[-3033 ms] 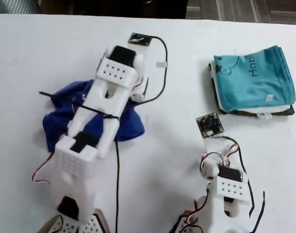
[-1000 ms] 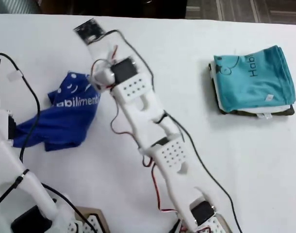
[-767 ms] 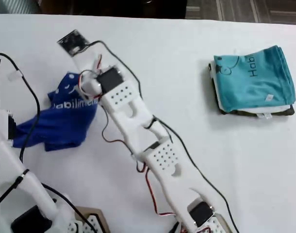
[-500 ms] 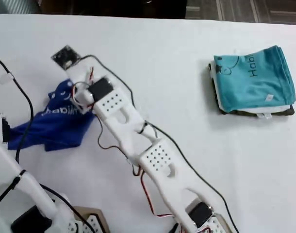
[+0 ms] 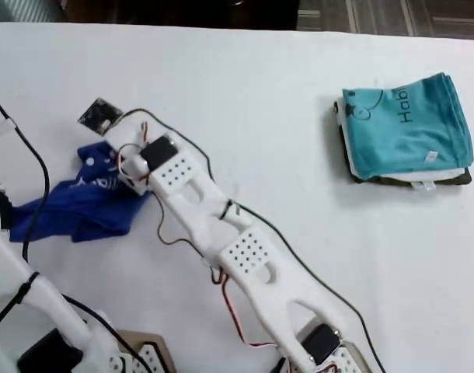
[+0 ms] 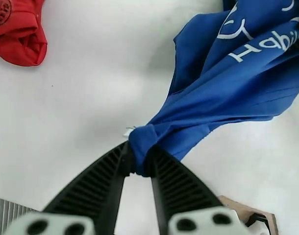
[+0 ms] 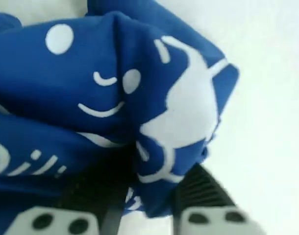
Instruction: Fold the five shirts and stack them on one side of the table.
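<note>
The right arm has been swung left and nearer over the last second; the blue shirt has been drawn along with it, and is now stretched into a narrower strip at the left of the white table; one bunched end is pinched by the left gripper; the printed end is clamped in the right gripper; a teal-topped stack of folded shirts is seen far right; a red shirt is left crumpled apart; dark flooring is glimpsed beyond the far edge.

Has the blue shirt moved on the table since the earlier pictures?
Yes. The blue shirt has slid left in the high view, farther from the folded teal stack, which has stayed at the right side.
</note>
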Motion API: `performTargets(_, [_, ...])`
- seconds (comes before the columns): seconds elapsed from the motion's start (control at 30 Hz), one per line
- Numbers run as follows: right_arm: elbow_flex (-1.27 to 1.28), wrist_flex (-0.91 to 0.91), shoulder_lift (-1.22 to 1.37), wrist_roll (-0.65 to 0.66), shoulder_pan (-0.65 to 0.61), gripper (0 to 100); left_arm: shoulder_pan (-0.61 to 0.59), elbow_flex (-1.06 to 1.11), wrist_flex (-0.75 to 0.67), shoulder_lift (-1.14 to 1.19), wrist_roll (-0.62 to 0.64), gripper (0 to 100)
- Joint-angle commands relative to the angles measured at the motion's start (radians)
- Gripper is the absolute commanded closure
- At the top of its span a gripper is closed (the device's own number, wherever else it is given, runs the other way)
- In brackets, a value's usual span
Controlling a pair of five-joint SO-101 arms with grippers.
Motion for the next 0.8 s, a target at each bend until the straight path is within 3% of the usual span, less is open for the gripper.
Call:
performTargets(0.0, [-0.017, 0.021, 0.001, 0.021, -0.004, 97.4, -0.015, -0.004, 0.003, -0.034, -0.009, 97])
performTargets(0.27, [-0.029, 0.024, -0.013, 0.023, 0.033, 97.8, -0.015, -0.004, 0.003, -0.034, -0.009, 97])
performTargets(0.47, [-0.11, 0.16, -0.081, 0.028, 0.14, 97.8, -0.003, -0.004, 0.0, -0.029, -0.009, 97])
performTargets(0.77, [-0.178, 0.309, -0.199, 0.028, 0.277, 97.8, 0.138, -0.002, 0.003, -0.029, -0.002, 97])
